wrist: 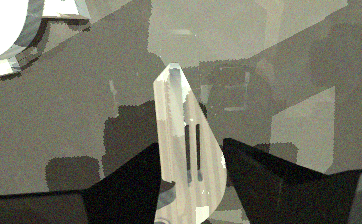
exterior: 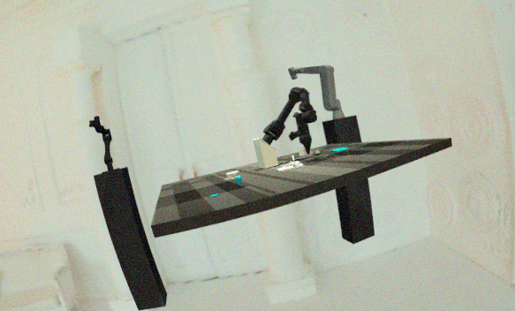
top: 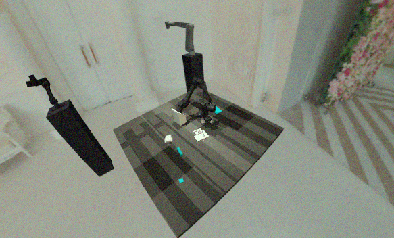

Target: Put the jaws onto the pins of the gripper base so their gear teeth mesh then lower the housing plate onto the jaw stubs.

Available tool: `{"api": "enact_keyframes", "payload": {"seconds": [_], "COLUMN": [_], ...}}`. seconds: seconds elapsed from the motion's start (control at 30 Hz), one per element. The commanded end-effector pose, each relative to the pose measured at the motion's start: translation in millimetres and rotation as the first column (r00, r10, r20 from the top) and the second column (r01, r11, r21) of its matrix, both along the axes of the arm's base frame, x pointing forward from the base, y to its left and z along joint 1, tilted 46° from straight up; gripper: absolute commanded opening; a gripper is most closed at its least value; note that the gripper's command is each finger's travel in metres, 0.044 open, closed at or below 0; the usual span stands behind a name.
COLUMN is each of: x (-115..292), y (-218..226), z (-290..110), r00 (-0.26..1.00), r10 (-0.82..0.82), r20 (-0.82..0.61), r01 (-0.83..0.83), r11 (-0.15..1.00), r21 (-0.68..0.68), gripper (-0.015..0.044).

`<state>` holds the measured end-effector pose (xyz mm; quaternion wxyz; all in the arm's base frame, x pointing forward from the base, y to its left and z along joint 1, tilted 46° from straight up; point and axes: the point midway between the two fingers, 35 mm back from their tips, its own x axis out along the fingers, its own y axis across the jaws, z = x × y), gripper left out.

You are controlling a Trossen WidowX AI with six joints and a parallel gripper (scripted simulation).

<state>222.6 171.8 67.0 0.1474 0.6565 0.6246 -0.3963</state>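
My gripper [top: 205, 122] [exterior: 308, 152] [wrist: 191, 148] is shut on a pale, pointed jaw with two dark slots. The jaw [wrist: 172, 115] stands between the two black fingers, its narrow tip pointing up the wrist view. Its height over the table is too small to tell. The white gripper base [top: 201, 136] [exterior: 290, 166] lies flat just in front of the gripper, with small upright parts on it. Another white part [top: 168, 138] [exterior: 232, 174] lies farther left; its kind cannot be made out. A large white curved part [wrist: 2, 30] shows at the wrist view's upper left.
A cream block [top: 179, 117] [exterior: 266, 155] stands beside the arm's base. Cyan pieces lie at the back right [top: 217, 109] [exterior: 340, 149], near the left white part [top: 179, 151] [exterior: 238, 179] and toward the front [top: 180, 180] [exterior: 214, 195]. Two other arms stand on black pedestals beyond the table.
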Motion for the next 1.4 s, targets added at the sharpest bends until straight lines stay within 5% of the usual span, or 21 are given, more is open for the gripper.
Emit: {"api": "enact_keyframes", "payload": {"seconds": [0.0,0.6,1.37], "x": [1.5,1.6,18.0], "y": [-9.6,-31.7,-63.6], "z": [12.6,33.6,0.8], "r00": [1.0,1.0,0.899], "r10": [0.002,0.01,0.301], "r20": [0.008,0.015,0.319], "r01": [-0.002,-0.01,-0.309], "r11": [1.0,1.0,0.951], "r21": [0.007,0.01,-0.027], "gripper": [0.0134,0.0134,0.0134]}}
